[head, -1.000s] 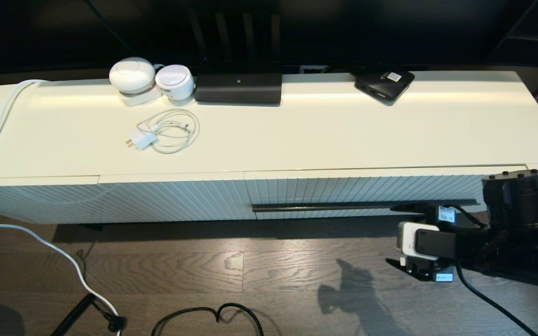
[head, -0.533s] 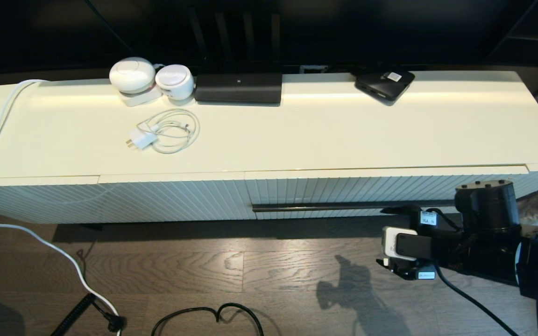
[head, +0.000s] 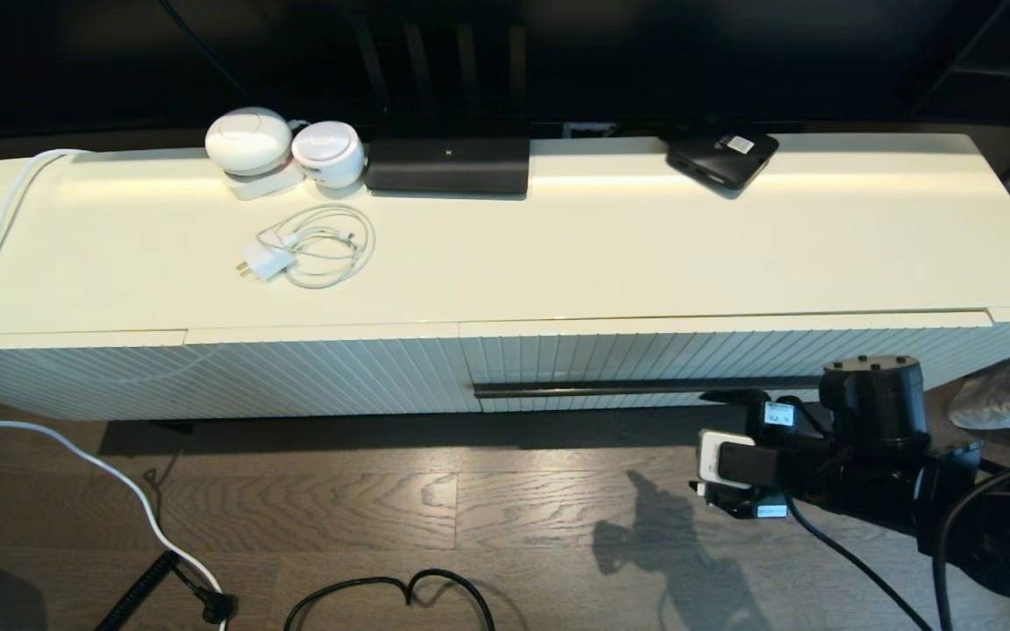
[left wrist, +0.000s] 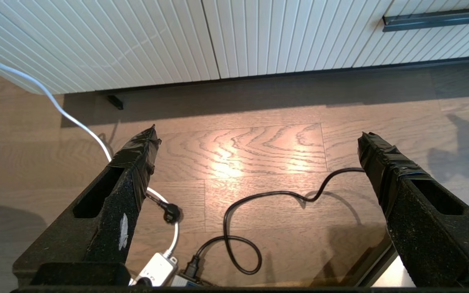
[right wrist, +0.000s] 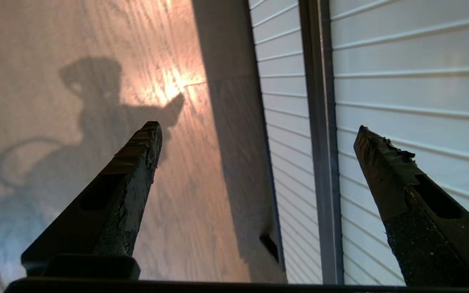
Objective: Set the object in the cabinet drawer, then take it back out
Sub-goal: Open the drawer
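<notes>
The cabinet drawer (head: 689, 359) is closed, its vertically ribbed cream front flush with the cabinet, its long dark bar handle (head: 628, 387) running across it; the umbrella shows in none of the 3 views, so where it lies cannot be told. The right pincer (right wrist: 257, 130) hangs low in front of the drawer's right part, above the wooden floor (head: 470, 508), its 2 fingers spread wide and holding nothing; in the right wrist view the bar handle (right wrist: 320, 134) lies in the gap between the fingertips, nearer 1 of them, and whether it is touched cannot be told. In the head view the right arm (head: 873, 438) reaches in from the right, just below the handle's right end. The left pincer (left wrist: 259, 136) is also spread and empty, hanging over the floor before the diagonally ribbed panel (left wrist: 96, 36), with a black cable (left wrist: 234, 219) and a white cable (left wrist: 55, 106) lying beneath it. On the cabinet's top surface (head: 645, 254) sit 2 white round devices (head: 281, 151), a coiled white charger (head: 308, 245), a long black device (head: 446, 165) and a flat black box (head: 721, 158).
</notes>
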Robot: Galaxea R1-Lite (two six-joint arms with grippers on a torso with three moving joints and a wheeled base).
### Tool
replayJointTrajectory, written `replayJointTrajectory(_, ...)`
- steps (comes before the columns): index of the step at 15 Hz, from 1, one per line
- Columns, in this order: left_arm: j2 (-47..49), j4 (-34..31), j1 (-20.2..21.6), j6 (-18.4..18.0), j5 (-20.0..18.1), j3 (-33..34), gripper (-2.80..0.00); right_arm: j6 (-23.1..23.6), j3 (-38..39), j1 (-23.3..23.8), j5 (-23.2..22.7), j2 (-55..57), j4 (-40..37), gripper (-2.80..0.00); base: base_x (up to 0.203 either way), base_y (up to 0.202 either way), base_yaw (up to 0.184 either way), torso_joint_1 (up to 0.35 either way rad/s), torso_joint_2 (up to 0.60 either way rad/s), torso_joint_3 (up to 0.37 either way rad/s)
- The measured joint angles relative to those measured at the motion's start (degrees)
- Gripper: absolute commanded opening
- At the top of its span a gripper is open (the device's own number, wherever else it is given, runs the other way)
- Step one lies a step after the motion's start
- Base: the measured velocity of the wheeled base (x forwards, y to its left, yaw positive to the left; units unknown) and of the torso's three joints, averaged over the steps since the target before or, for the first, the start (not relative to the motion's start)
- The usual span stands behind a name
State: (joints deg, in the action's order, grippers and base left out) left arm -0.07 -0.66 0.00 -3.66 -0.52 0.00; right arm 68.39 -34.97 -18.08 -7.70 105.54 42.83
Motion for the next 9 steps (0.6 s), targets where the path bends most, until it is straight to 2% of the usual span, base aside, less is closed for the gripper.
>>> replayJointTrajectory(9, 0.00, 0.02, 0.00, -0.01, 0.00, 0.00, 0.00, 0.00, -1.49, 0.57, -0.06, 8.20, 6.77, 0.00, 0.000, 0.000, 0.000, 0.000, 0.00, 0.000)
